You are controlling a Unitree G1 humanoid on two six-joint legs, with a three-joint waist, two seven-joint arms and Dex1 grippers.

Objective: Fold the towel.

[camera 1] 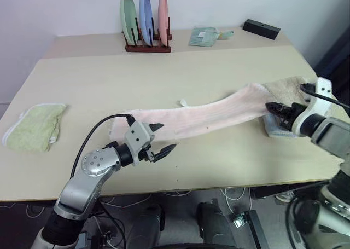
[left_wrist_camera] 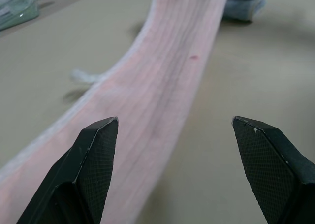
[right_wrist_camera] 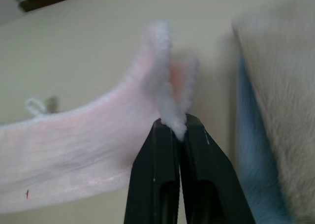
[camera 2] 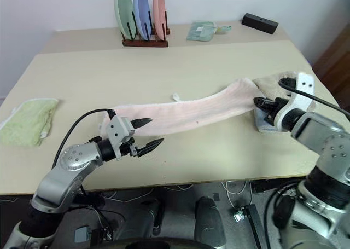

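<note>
Nearest, at the table's front edge, left gripper [camera 1: 158, 139] spread wide and holding nothing, fingertips [left_wrist_camera: 101, 135] poised just above the near-left end of the towel [camera 1: 208, 116]. Long, pale pink, stretched across the table [camera 1: 180, 74] from front left toward the right side, that end lying flat on the surface, a small white loop [camera 1: 182, 103] sticking out from the far edge about midway, a tiny dark mark [left_wrist_camera: 194, 57] on the cloth. At the right side, right gripper [camera 2: 261, 103] pinched tight on the towel's right end, fingers [right_wrist_camera: 170, 175] closed with a bunched tuft of white edging squeezed between them, that end lifted off the table and the cloth sagging back down toward the middle. Just beside and behind this grip, a beige folded towel [camera 1: 287, 87] resting on a pale blue cloth [camera 1: 276, 130]. Well apart on the left side, a light green folded towel [camera 1: 34, 127] lying flat near the edge. Farther back, a dark wooden rack [camera 1: 146, 45] holding three upright plates, green [camera 1: 128, 16], blue [camera 1: 145, 13] and pink [camera 1: 163, 13]. To its right, a small teal pouch [camera 1: 205, 36], then a black box [camera 1: 261, 28] near the far right corner.
</note>
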